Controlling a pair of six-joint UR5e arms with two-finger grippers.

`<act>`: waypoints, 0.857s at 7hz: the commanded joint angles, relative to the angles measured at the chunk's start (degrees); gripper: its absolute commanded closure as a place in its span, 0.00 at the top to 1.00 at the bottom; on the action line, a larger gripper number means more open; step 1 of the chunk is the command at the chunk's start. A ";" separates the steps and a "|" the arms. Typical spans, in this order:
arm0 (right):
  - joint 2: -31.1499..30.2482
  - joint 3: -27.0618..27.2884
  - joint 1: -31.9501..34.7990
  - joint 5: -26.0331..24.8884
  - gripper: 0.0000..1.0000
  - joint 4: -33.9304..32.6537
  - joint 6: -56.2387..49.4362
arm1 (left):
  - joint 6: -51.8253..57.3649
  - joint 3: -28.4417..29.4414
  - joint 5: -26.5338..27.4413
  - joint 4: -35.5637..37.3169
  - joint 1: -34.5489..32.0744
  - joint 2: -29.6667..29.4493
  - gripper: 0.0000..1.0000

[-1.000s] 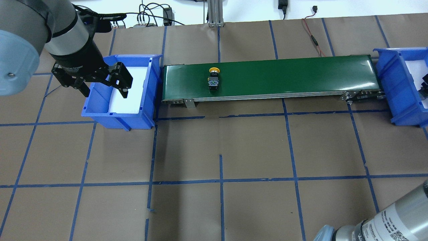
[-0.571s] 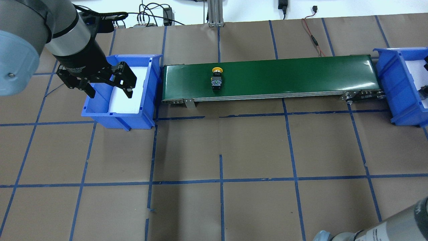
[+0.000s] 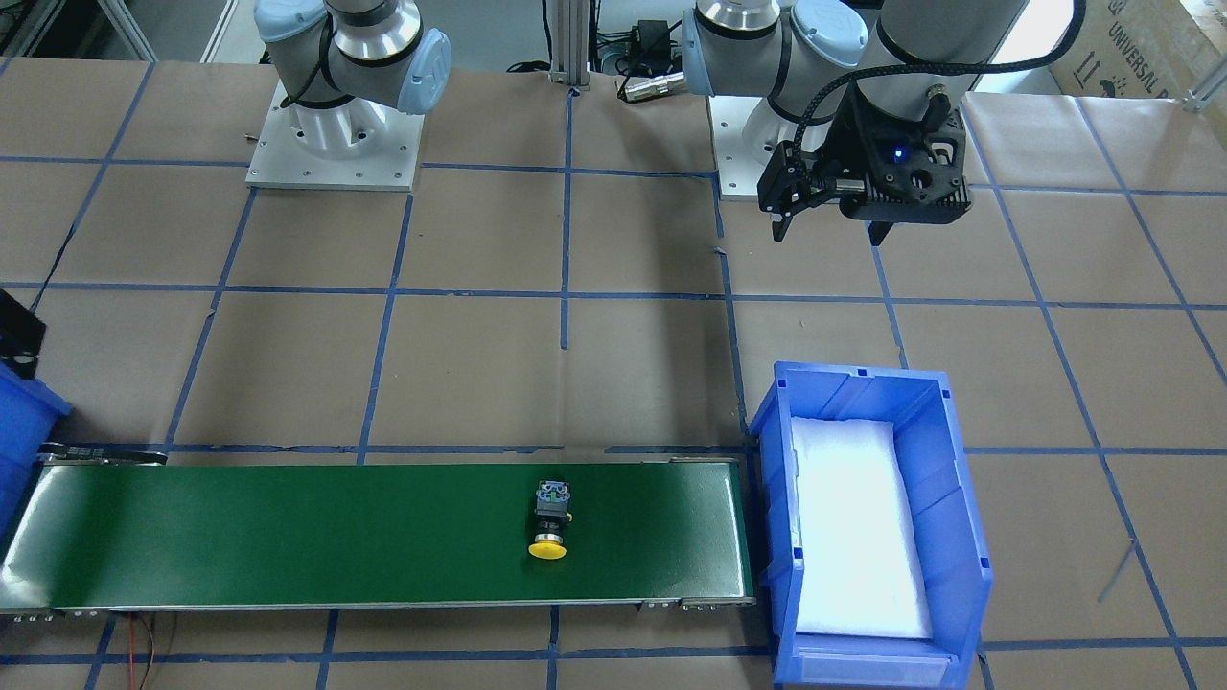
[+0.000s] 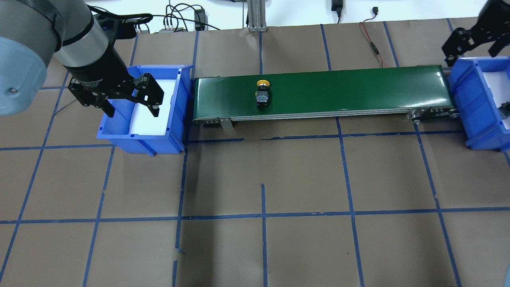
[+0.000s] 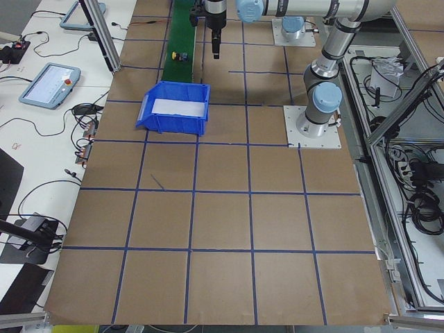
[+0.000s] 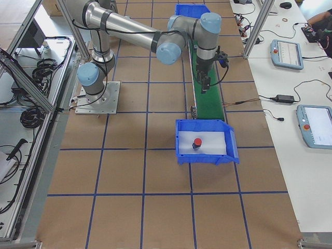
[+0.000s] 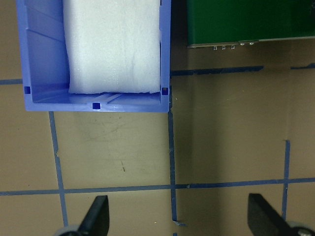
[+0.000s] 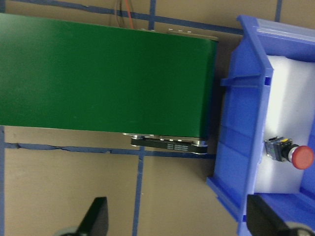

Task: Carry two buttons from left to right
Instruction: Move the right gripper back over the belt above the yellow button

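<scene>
"UNIVERSAL" stands in dark capitals on a cardboard box (image 3: 1145, 43) at the upper right of the front-facing view; the next word is cut off. Small white lettering on the left arm's wrist (image 4: 92, 82), upper left of the overhead view, is possibly a maker's mark but too blurred to read.

Open from above along the green belt (image 4: 338, 91), broken only by the yellow-capped button (image 4: 262, 95) left of its middle. Closed at each end by a blue bin's walls: the left bin (image 4: 139, 140) with the spread left gripper (image 4: 132, 113) hanging high near it, the right bin (image 4: 470, 103) with the red-capped button (image 8: 288, 152) on its padding and the spread right gripper (image 4: 472, 54) high near it. Flat taped paper (image 4: 303, 175) across the robot's side of the belt, a red cable (image 4: 373, 46) lying beyond it.
</scene>
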 commanded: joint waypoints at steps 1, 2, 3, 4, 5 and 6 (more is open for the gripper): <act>0.66 0.54 8.45 4.27 1.00 -0.03 11.74 | -0.30 0.00 -0.06 0.00 -0.02 0.00 1.00; 2.32 1.24 9.35 7.09 0.92 -0.21 15.52 | -0.47 0.00 -0.06 0.00 -0.02 0.00 1.00; 2.25 1.60 9.36 7.03 0.95 -0.21 16.35 | -0.39 0.00 -0.06 0.00 -0.02 0.00 1.00; 1.82 1.60 9.71 6.86 0.99 -0.12 17.48 | -0.48 0.00 -0.06 0.00 -0.02 0.00 1.00; 2.07 1.95 9.80 7.12 1.00 -0.12 18.02 | -0.56 0.00 -0.06 0.00 -0.02 0.00 1.00; 2.08 2.91 10.41 7.12 1.00 0.14 20.63 | -0.48 0.00 -0.06 0.00 -0.02 0.00 1.00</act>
